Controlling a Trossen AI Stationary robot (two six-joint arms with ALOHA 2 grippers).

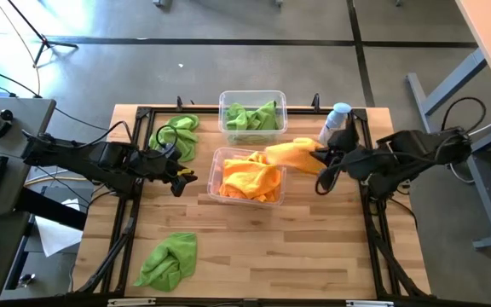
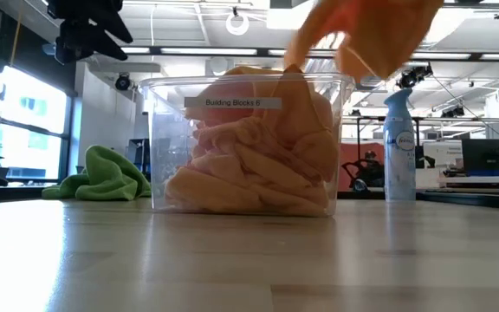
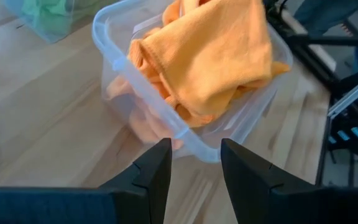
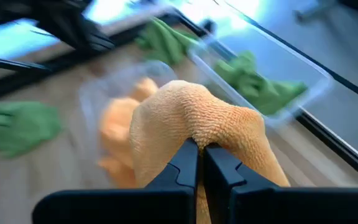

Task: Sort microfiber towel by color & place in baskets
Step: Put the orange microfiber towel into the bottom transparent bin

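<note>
Orange towel: light, limp, drapes; right gripper, jaws clamped on a bunched fold, holds it over the orange basket; left gripper open.

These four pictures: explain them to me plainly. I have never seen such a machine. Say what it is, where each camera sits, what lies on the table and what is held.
It is a robot with two dark arms at a wooden table, each ending in a two-finger gripper. One camera looks straight down, one looks level across the tabletop, and one rides on each wrist.

On the table stand two clear plastic tubs: one holding orange cloths, one holding green cloths. Two lime green cloths lie loose, one near the front edge and one by the left arm. A pale spray bottle stands behind the right arm.

The right gripper is shut on an orange microfiber cloth, lifted at the orange tub's edge. The left gripper is open, empty, beside that tub.
</note>
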